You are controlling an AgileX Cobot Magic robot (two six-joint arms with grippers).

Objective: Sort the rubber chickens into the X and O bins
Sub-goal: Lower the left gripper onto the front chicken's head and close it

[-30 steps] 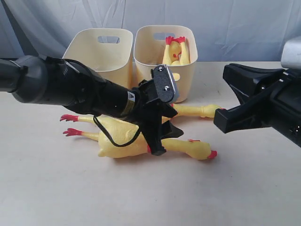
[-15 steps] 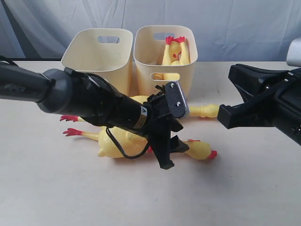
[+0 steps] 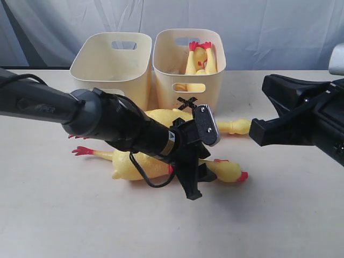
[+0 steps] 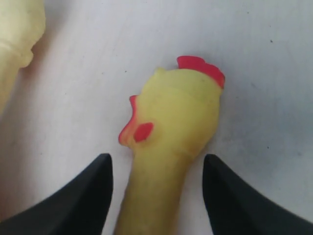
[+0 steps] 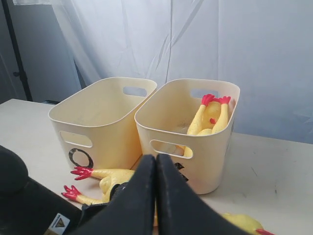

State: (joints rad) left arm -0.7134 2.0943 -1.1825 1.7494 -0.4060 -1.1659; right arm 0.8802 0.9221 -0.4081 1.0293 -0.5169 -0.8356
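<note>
Where the two arms come in over the bench [image 3: 279, 215], we note the left pincer [image 4: 156, 161] half open and set low astride the neck of the near chicken [image 4: 173, 115]. One black finger stands on either side of the neck, and a strip of bench shows between each finger and the rubber, so the pincer grips nothing. This chicken lies flat on the bench with its red comb and beak just past the fingertips. In the exterior view its body and red feet trail off to the left. Behind it, just in front of the bins, lies the far chicken [image 3: 161, 115], neck and head running out to the right. The left arm hides its middle, and we cannot tell whether the two birds touch. The right pincer [image 5: 155, 161] is pressed fully closed, fingers flat together, and holds nothing. It hangs on the right of the exterior view, well apart from the near chicken and seemingly close to the far chicken's head, though its height above the bench is unclear. The O bin [image 3: 115, 79] and the X bin [image 3: 212, 80] stand side by side at the back, walls touching or nearly so. The binned chicken [image 3: 200, 56] sits head down in the X bin, red feet up against the rear wall by the slot handle. A pale curtain [image 3: 269, 27] hangs behind everything.
</note>
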